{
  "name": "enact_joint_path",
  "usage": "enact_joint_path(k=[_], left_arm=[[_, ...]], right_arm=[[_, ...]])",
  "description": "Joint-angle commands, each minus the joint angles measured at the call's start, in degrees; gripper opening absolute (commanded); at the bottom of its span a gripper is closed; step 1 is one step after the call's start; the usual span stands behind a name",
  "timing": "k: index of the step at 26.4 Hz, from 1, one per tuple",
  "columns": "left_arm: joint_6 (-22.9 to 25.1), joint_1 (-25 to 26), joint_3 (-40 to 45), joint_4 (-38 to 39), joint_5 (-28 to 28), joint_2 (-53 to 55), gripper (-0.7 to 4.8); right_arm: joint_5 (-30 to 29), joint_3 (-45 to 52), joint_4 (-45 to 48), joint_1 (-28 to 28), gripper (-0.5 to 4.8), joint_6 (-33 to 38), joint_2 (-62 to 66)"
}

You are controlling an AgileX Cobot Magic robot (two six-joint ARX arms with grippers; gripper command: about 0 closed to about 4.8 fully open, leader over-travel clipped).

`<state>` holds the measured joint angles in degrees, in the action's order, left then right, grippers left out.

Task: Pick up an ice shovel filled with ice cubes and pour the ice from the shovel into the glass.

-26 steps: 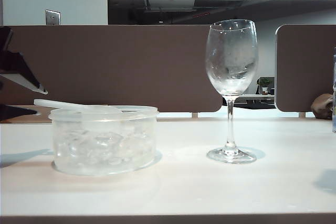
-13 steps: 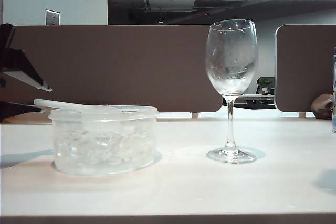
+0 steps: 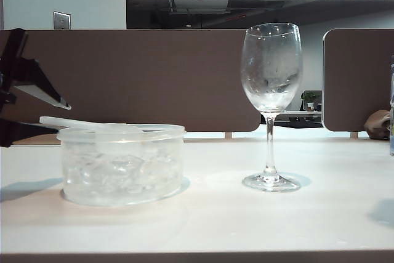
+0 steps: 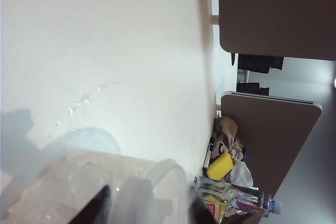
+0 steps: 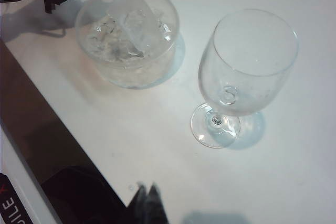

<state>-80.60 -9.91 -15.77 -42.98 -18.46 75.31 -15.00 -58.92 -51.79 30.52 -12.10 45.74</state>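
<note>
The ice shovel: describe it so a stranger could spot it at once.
On the white table, find the low round clear tub of ice cubes, left of the tall wine glass. The ice shovel lies across the tub's rim. It is the only flat, whitish translucent piece, its thin handle pointing at the open left gripper.

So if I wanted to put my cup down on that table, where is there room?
Between the tub and the glass the table is bare, as is the strip along its front edge. It is crowded left of the tub, where the open left gripper reaches toward the ice shovel. The right gripper hangs above the table.
</note>
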Motion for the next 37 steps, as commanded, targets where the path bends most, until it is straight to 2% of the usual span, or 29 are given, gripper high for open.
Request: enact_joint_path(k=[1, 3, 5, 8, 10, 14, 17, 19, 21, 24, 30, 31, 37], left_arm=[[0.42, -1.29, -0.07, 0.15, 1.95, -0.04, 1.81], [0.39, -1.6, -0.07, 0.66, 2.82, -0.04, 1.73], [0.31, -1.6, -0.07, 1.6, 3.61, -0.04, 1.22], [-0.07, -1.57, -0.07, 2.23, 5.31, 0.07, 1.09], [-1.03, -1.57, -0.07, 2.16, 5.35, 0.9, 0.74], [-1.75, -1.6, -0.07, 2.1, 4.76, 2.93, 0.72], [-1.75, -1.6, -0.07, 1.64, 4.2, 4.0, 0.47], [-1.73, -1.6, -0.07, 0.57, 4.2, 4.11, 0.45], [-2.05, -1.6, -0.07, -1.66, 4.2, 4.11, 0.2], [-2.97, -1.6, -0.09, -4.37, 4.15, 4.11, 0.2], [-3.04, -1.6, -0.09, -4.96, 3.85, 4.11, 0.15], [-3.04, -1.6, -0.09, -5.68, 3.8, 4.11, -0.03], [-6.95, -1.6, -0.09, -10.38, 3.67, 4.11, -0.06]], right_arm=[[-0.17, -0.24, 0.61, -0.02, 0.0, 0.04, -0.07], [-0.17, -0.24, 0.61, -0.02, 0.0, 0.04, -0.07], [-0.2, -0.24, 0.59, -0.02, 0.0, 0.04, 0.0], [-0.2, -0.24, 0.61, -0.02, 0.0, 0.04, 0.02], [-0.17, -0.24, 0.61, -0.02, 0.0, 0.04, 0.02], [-0.2, -0.24, 0.61, -0.02, 0.0, 0.04, 0.02], [-0.17, -0.24, 0.61, -0.02, 0.0, 0.04, 0.02], [-0.2, -0.24, 0.61, -0.02, 0.0, 0.04, 0.02], [-0.2, -0.24, 0.61, -0.02, 0.0, 0.04, 0.02], [-0.2, -0.24, 0.61, -0.02, 0.0, 0.04, 0.02], [-0.2, -0.24, 0.61, -0.02, 0.0, 0.04, 0.02], [-0.2, -0.24, 0.61, -0.02, 0.0, 0.04, 0.02], [-0.17, -0.24, 0.61, -0.02, 0.0, 0.04, 0.02]])
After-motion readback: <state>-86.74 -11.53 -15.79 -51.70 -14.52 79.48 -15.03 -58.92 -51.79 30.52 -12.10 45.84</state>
